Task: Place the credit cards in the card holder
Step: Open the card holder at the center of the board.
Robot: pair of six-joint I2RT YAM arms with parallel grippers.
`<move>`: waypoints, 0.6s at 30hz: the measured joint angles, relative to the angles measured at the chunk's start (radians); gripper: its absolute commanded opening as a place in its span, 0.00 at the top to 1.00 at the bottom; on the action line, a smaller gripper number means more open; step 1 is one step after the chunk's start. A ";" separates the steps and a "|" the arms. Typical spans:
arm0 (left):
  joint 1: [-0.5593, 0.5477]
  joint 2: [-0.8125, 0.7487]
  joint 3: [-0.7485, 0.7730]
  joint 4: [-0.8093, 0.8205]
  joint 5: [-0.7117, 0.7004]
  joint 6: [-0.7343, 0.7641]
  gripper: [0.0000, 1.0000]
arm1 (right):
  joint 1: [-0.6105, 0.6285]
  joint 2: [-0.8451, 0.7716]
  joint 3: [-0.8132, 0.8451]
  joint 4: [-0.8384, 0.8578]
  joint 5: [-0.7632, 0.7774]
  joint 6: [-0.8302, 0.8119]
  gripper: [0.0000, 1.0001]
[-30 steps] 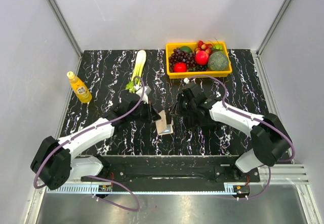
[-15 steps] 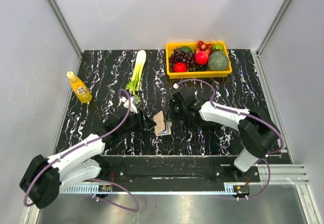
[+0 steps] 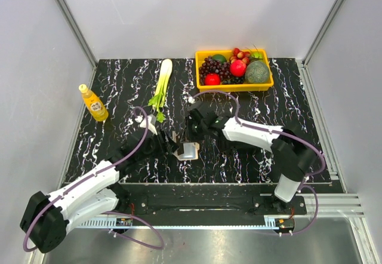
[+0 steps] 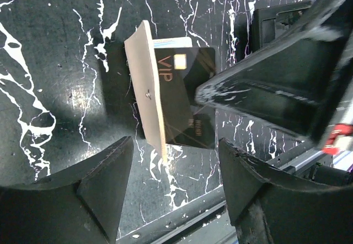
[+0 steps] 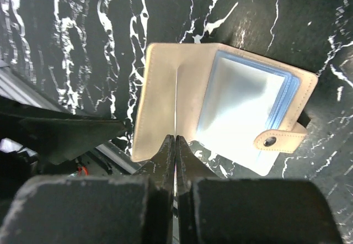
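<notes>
Only the left wrist view shows the black VIP card (image 4: 187, 89) face-on, pinched in the right tool (image 5: 175, 140); the left tool (image 4: 175, 144), spread wide, faces the open card holder (image 4: 146, 89) just ahead on the tabletop (image 4: 55, 45).

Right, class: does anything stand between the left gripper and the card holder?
Nothing visible does. The card holder, its beige cover raised, shows directly in the gap of the open left gripper; the right gripper pinches the black VIP card from the far side.

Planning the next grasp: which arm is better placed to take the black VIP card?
Right, already: the left hand is open, facing the VIP card; the right hand is shut on that card.
</notes>
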 measured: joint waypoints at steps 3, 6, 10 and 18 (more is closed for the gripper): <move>0.001 -0.013 0.000 -0.018 -0.006 -0.001 0.35 | 0.031 0.053 0.022 -0.010 0.012 0.000 1.00; 0.005 -0.017 0.000 -0.041 -0.016 -0.002 0.38 | 0.058 0.092 0.053 -0.032 0.019 0.000 1.00; 0.006 -0.040 0.000 -0.115 -0.052 -0.005 0.40 | 0.071 0.143 0.095 -0.038 0.027 0.000 1.00; 0.011 -0.119 0.034 -0.211 -0.116 0.003 0.30 | 0.102 0.212 0.160 -0.071 0.055 -0.005 1.00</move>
